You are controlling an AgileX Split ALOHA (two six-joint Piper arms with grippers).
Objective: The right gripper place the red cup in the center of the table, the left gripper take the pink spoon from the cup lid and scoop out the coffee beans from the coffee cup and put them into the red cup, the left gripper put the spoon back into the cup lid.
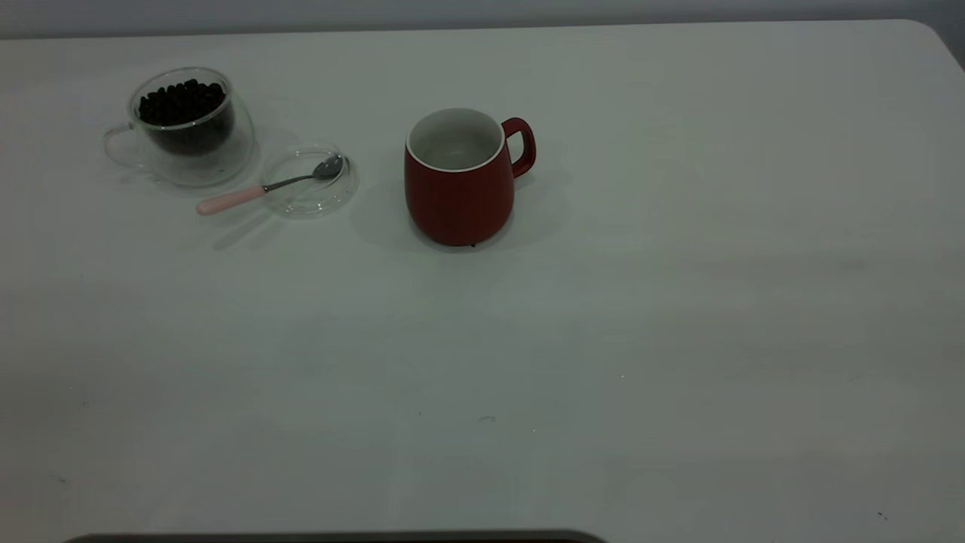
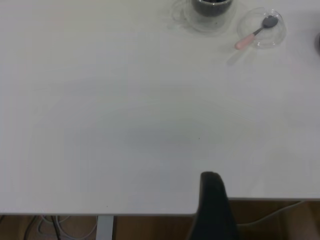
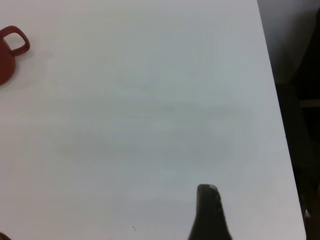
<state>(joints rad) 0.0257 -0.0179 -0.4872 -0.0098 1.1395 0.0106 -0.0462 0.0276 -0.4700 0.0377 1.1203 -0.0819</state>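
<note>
Near the far edge of the plain white table (image 1: 678, 339): dark red ceramic mug (image 1: 460, 181), empty, midway along; toward the far left corner, pink-handled metal teaspoon (image 1: 264, 187) resting in shallow clear glass lid (image 1: 310, 181), beside bean-filled (image 1: 181, 102) clear double-walled glass cup (image 1: 185, 124). Black tapered left gripper (image 2: 212, 207) and right gripper (image 3: 210, 212) back at the near edge, opening impossible to tell. Risk, likely: spoon slipping, lid skidding.

Matt white table (image 1: 678, 317), glossy red cup (image 1: 458, 192), clear glass coffee cup (image 1: 188, 128) and cup lid (image 1: 310, 183).

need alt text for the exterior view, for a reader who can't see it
A red cup stands empty near mid-table. Left of it, a glass cup of coffee beans sits beside a clear lid holding a pink spoon. No arms show.
</note>
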